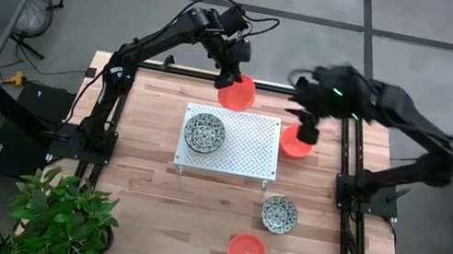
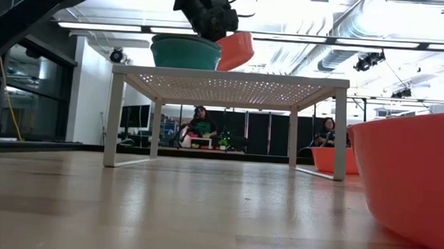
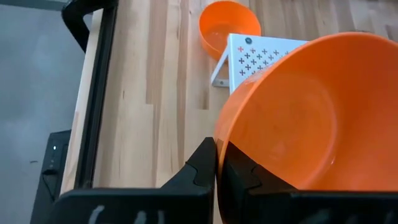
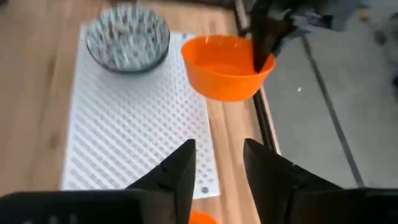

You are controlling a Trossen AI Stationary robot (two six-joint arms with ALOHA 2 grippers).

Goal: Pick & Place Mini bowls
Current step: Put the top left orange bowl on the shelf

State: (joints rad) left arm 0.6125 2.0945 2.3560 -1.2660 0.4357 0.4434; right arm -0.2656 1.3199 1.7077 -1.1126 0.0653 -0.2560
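- Left gripper (image 1: 233, 79) above the far edge of the white platform (image 1: 245, 154), fingers (image 3: 205, 165) pinched shut on the rim of an orange bowl (image 1: 237, 93), bowl held tilted in the air.
- In the low view, same orange bowl (image 2: 236, 48) raised beside the speckled bowl (image 2: 185, 52) standing on the platform top.
- Speckled bowl (image 1: 205, 133) sitting on the platform, toward the left arm's side.
- Right gripper (image 1: 307, 122) hovering over a second orange bowl (image 1: 296, 142), fingers (image 4: 180, 171) parted with a clear gap, nothing between them.
- Second orange bowl resting on the wooden table (image 1: 143, 178), just beside the platform's far right corner.
- Another speckled bowl (image 1: 279, 214) on the table, nearer than the platform, on the right arm's side.
- Third orange bowl (image 1: 246, 253) near the table's front edge, close to that speckled bowl but apart from it.
- Potted plant (image 1: 61, 215) at the near left corner of the table.
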